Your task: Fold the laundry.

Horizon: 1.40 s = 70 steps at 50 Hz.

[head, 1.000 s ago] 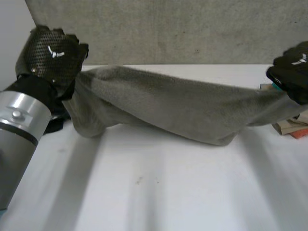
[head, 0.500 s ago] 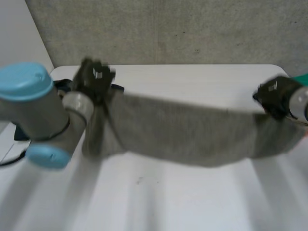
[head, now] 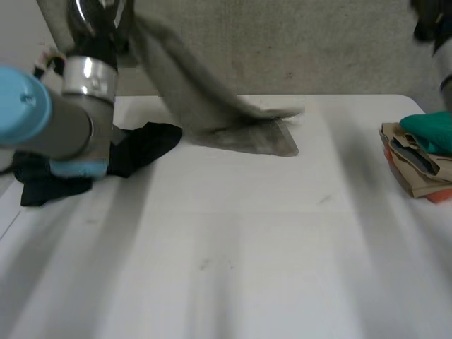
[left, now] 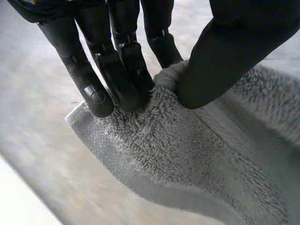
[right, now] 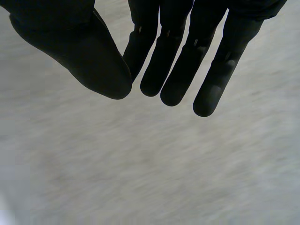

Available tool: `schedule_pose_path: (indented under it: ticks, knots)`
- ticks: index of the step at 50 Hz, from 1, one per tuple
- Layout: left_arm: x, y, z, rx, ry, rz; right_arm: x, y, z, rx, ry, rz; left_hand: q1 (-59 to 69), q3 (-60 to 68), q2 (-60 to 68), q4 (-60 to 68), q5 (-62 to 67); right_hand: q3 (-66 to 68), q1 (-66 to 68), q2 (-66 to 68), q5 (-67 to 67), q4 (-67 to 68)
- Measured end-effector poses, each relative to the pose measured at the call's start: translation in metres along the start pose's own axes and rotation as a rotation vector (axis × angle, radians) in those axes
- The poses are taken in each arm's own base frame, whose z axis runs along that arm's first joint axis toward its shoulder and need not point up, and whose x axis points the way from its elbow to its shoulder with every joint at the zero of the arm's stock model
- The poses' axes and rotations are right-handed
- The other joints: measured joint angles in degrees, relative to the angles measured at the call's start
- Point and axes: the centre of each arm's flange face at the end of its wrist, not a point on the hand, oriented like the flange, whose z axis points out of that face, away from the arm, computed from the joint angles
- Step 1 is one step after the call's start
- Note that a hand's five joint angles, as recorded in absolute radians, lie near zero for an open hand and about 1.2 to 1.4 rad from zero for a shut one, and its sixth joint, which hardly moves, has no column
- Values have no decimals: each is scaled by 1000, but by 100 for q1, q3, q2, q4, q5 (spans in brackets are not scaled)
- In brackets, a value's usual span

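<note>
- The left hand (left: 124, 65) is up high over the back-left of the white table (head: 233, 254), and it's clamped on the grey towel (left: 187, 154).
- Close in on that grip: the fingers press one face of the cloth and the thumb presses the other. A little bunch of terry is pinched between them, right on the towel's edge and close to a corner.
- From that pinch the grey towel slopes down toward the middle of the table. Its upper part hangs in the air, and its lower end lies spread on the tabletop near the far edge.
- Behind it all there's the speckled grey wall (head: 296, 42).
- The left arm (head: 70, 120) rises at the left side, grey tube and light-blue cap, standing in front of part of a black garment (head: 145, 145).
- That black garment lies crumpled on the table, just beside the towel's lower end. From here I can't tell whether the two touch.
- Over to the right hand (right: 171, 65): the fingers are straight and side by side, the thumb is held off to one side, and there's nothing between them.
- That hand sits up at the far right, well apart from the towel and above the pile of folded clothes (head: 413, 169).
- The pile sits at the table's right edge: a teal piece (head: 431, 133) on top, a tan piece (head: 402, 164) under it, and an orange piece (head: 438, 197) peeking out at the bottom.
</note>
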Motion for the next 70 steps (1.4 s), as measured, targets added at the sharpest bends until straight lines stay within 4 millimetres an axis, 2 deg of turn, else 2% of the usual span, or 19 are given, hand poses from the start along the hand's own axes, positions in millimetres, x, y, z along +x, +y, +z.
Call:
schedule_pose_path:
  ticks: [4,5,8,10,12,15,22,29,35,38,44,49,52,56,58,62,65,69,70]
  knots:
    - [16,8,-32,-63,95,-15,-32,29,-24,-146,-172,33,0,1,1,0,0,-878,-610,-916,-855,-910]
    - [19,8,-40,-72,120,-19,-40,36,-31,-184,-217,43,0,1,1,0,0,-1924,-1549,-1895,-1854,-1965]
    - [24,3,-58,-79,180,-27,-57,50,-46,-265,-310,66,0,1,1,1,0,-3484,-3092,-3443,-3591,-3551]
    - [26,-3,-69,-71,217,-33,-66,56,-54,-305,-360,79,0,1,1,1,0,-4785,-4382,-4738,-4890,-4852]
    - [26,-10,-77,-57,243,-37,-71,59,-57,-322,-387,86,0,1,1,1,0,-5404,-5010,-5331,-5432,-5462]
    - [22,-31,-88,-14,275,-48,-76,59,-56,-316,-416,96,0,1,1,1,0,-5592,-5110,-5513,-5523,-5657]
    - [0,-80,-102,79,267,-65,-97,47,-46,-246,-476,160,0,1,1,1,0,-5594,-5110,-5513,-5523,-5659]
    - [-28,-133,-115,170,239,-89,-153,30,-59,-230,-608,416,0,1,1,1,0,-5594,-5110,-5513,-5523,-5658]
    - [-37,-163,-127,214,251,-116,-198,26,-72,-236,-694,587,0,1,1,1,0,-5594,-5110,-5513,-5523,-5659]
    - [-41,-176,-134,236,260,-131,-226,29,-76,-241,-723,645,0,1,1,1,0,-4153,-3742,-4092,-4099,-4212]
    - [-47,-187,-140,255,257,-143,-248,39,-80,-259,-743,663,0,1,1,1,0,-428,-54,-318,-385,-469]
    - [-50,-187,-140,255,246,-140,-246,38,-80,-265,-749,661,0,1,1,1,0,-13,60,5,-120,-19]
    - [-51,-185,-138,252,239,-135,-229,33,-75,-256,-726,655,0,1,1,1,0,-8,60,5,-120,-4]
    - [-53,-182,-136,248,230,-127,-193,30,-60,-238,-652,640,0,1,1,1,0,-8,60,5,-120,-2]
    - [-54,-179,-133,241,222,-119,-154,29,-48,-219,-568,623,0,1,1,1,0,-8,60,5,-119,-1]
    - [-56,-175,-131,232,214,-112,-102,24,-39,-190,-472,591,0,1,1,1,0,-7,60,5,-116,0]
    - [-57,-174,-130,229,211,-113,-81,19,-41,-181,-455,576,0,1,1,1,0,-65,29,-46,-158,-61]
    - [-58,-175,-130,232,210,-117,-75,18,-49,-195,-509,580,0,1,1,1,0,-874,-437,-930,-849,-910]
    - [-58,-177,-130,236,208,-118,-83,21,-55,-214,-567,594,0,1,1,1,0,-2858,-2375,-2855,-2806,-2816]
